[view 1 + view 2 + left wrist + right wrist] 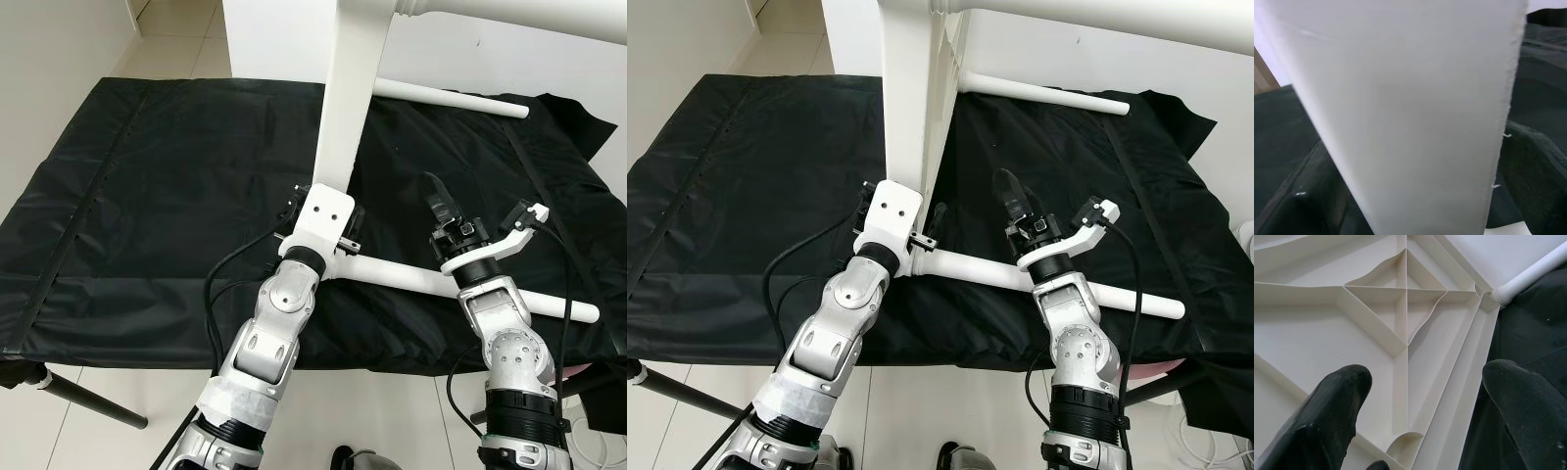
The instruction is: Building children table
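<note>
A black cloth-covered worktop (147,196) carries the white plastic children's table (911,88), tipped on its side with round white legs (421,279) projecting to the right. The left claw (318,223) is clamped on the flat tabletop edge; the right claw (1050,220) hangs spread and empty beside a leg. Steadying the panel firmly should help leg fitting. No legible writing appears.

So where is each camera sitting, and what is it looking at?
Left eye view: on the head, looking down at the black cloth and white table frame; both silver arms show.
Right eye view: its stereo twin, sharing that scene.
Left wrist view: along the left end effector, white frame leg close up.
Right wrist view: along the open right end effector, ribbed tabletop underside beyond.
</note>
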Controlling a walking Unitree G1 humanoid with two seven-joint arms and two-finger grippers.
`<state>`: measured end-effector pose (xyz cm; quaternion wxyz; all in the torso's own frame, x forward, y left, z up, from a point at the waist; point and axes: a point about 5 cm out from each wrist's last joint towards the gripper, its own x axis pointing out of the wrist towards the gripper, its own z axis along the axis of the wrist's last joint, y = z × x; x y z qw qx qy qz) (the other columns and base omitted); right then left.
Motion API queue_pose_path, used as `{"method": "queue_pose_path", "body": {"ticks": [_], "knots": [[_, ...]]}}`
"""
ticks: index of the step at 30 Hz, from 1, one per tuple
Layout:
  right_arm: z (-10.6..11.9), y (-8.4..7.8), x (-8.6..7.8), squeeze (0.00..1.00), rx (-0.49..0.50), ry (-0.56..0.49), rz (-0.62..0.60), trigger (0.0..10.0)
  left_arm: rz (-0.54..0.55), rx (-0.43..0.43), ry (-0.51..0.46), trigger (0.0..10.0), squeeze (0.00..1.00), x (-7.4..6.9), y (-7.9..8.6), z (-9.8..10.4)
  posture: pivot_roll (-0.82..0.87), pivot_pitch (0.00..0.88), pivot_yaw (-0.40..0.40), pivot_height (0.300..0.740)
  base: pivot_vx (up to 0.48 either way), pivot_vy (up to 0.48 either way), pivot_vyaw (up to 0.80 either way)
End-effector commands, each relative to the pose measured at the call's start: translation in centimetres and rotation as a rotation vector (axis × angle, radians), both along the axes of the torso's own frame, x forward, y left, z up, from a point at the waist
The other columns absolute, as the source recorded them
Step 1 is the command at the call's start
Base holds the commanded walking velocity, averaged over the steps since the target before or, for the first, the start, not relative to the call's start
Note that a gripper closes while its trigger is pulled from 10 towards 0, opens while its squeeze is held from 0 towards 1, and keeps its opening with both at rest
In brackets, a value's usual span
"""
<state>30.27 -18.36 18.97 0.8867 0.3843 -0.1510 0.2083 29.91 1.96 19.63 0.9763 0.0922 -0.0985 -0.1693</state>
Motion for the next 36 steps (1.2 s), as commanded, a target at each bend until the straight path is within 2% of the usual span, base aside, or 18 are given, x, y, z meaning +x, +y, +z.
{"method": "queue_pose_path", "body": {"ticks": [1, 8, 12, 28, 36], "knots": [[0.1, 0.2, 0.2, 0.00, 0.001, 0.001, -0.001, 10.0, 0.125, -0.018, -0.028, 10.0, 0.00, -0.1, 0.1, -0.1, -0.02, 0.111, -0.039, 0.740, 0.000, 0.000, 0.00], [0.2, 0.8, 0.2, 0.00, 0.006, -0.004, 0.015, 10.0, 0.178, 0.004, -0.011, 10.0, 0.00, 0.2, 0.1, -0.5, -0.02, 0.115, -0.041, 0.740, 0.000, 0.000, 0.00], [0.2, 0.9, 0.1, 0.00, 0.009, -0.001, 0.013, 10.0, 0.249, -0.001, -0.014, 10.0, 0.00, 0.9, 0.5, -0.2, -0.03, 0.131, -0.038, 0.740, 0.000, 0.000, 0.00], [0.5, 1.8, 0.2, 0.00, 0.032, -0.008, 0.022, 10.0, 0.413, -0.010, -0.035, 10.0, 0.00, 1.9, 2.0, 0.4, -0.03, 0.136, -0.041, 0.740, 0.000, 0.000, 0.00], [0.5, 2.2, 0.3, 0.00, 0.042, -0.008, 0.028, 10.0, 0.432, -0.035, -0.039, 10.0, 0.00, 1.9, 2.2, 0.6, -0.03, 0.124, -0.048, 0.740, 0.000, 0.000, 0.00]]}}
